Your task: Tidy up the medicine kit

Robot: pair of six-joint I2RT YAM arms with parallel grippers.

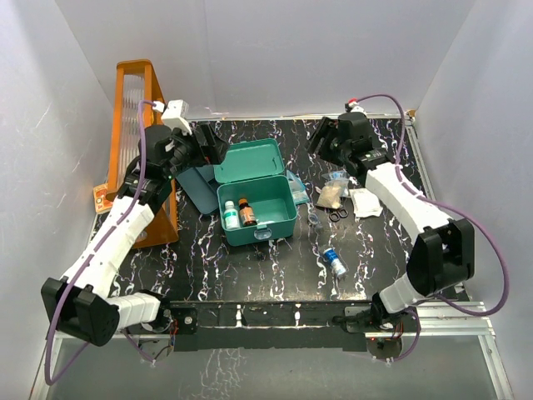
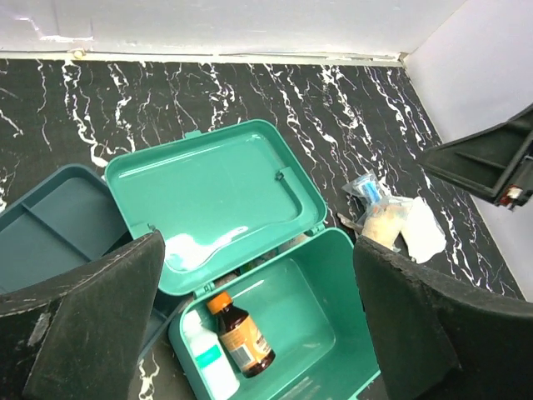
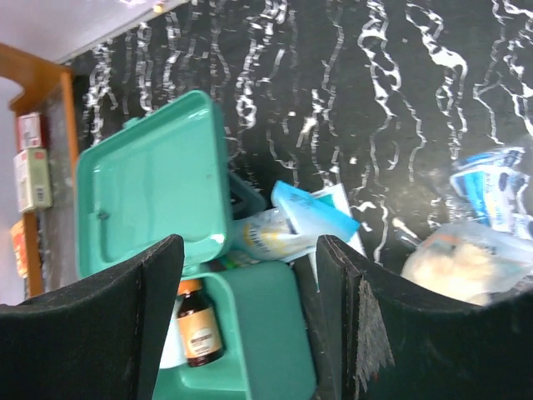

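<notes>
Medicine kit (image 1: 241, 239) sits at ctr of black marbled surface (image 1: 250, 275), lid (image 1: 248, 161) swung fully open toward rear and tilted back on its hinge. Kit interior, L end: white bottle w/ teal label (image 1: 231, 216) and amber bottle w/ orange cap (image 1: 246, 212), side by side; rest of interior shows bare teal floor. Dark blue-teal divided tray (image 1: 193, 185) lies just L of the kit, partly under the lid edge. Tall orange rack (image 1: 137, 108) stands at far L edge of the surface. R of the kit, loose items on the surface: blue/white packets (image 3: 304, 208) touching the kit's R side, clear bag of pale wadding (image 1: 330, 197), small black scissors (image 1: 337, 215) just in front of that bag, white flat packet (image 1: 365, 202), and a small blue/white bottle (image 1: 335, 262) lying on its side nearer the front edge, apart from the rest. L fingers (image 2: 92, 325) hover above the lid/tray area, spread wide, nothing between them, no contact w/ kit. R fingers (image 3: 100, 333) hover over the rear R of the surface, pointing toward the kit, spread apart, nothing between them, clear of the packets below.
</notes>
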